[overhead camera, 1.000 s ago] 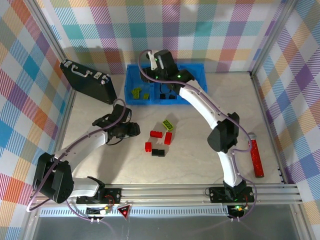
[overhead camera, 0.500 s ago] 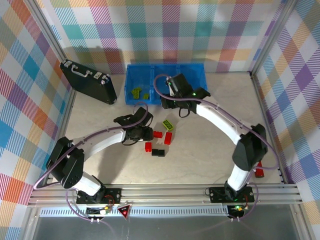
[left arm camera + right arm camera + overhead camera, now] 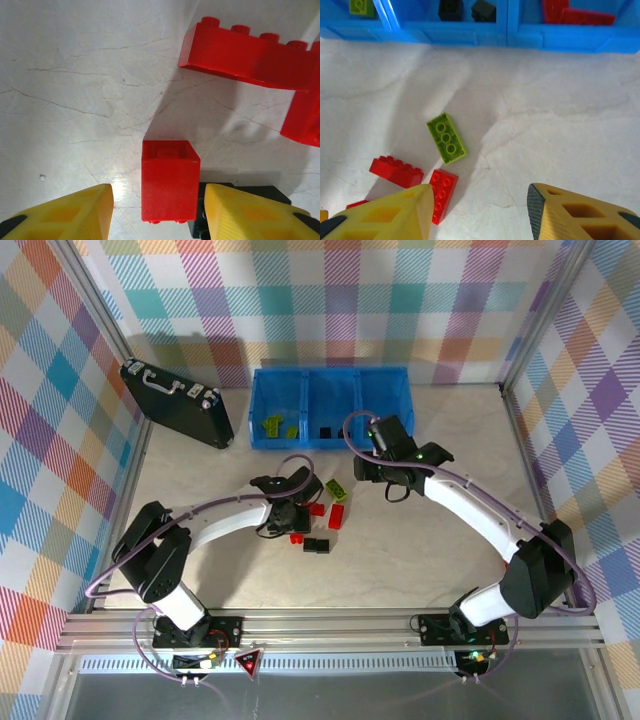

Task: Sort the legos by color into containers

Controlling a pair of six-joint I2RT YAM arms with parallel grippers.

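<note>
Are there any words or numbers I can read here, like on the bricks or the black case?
No words or numbers can be read anywhere.
Green brick: it lies upside down, its hollow underside showing no lettering.
Red brick: plain faces, no writing.
Black case: no label to be seen.
Red triangle on the near rail: too small to read.

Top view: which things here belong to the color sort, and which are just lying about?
Job: loose green brick, long red brick, small red brick, black brick; blue bin with sorted green bricks inside.
Lying about: black briefcase.
</note>
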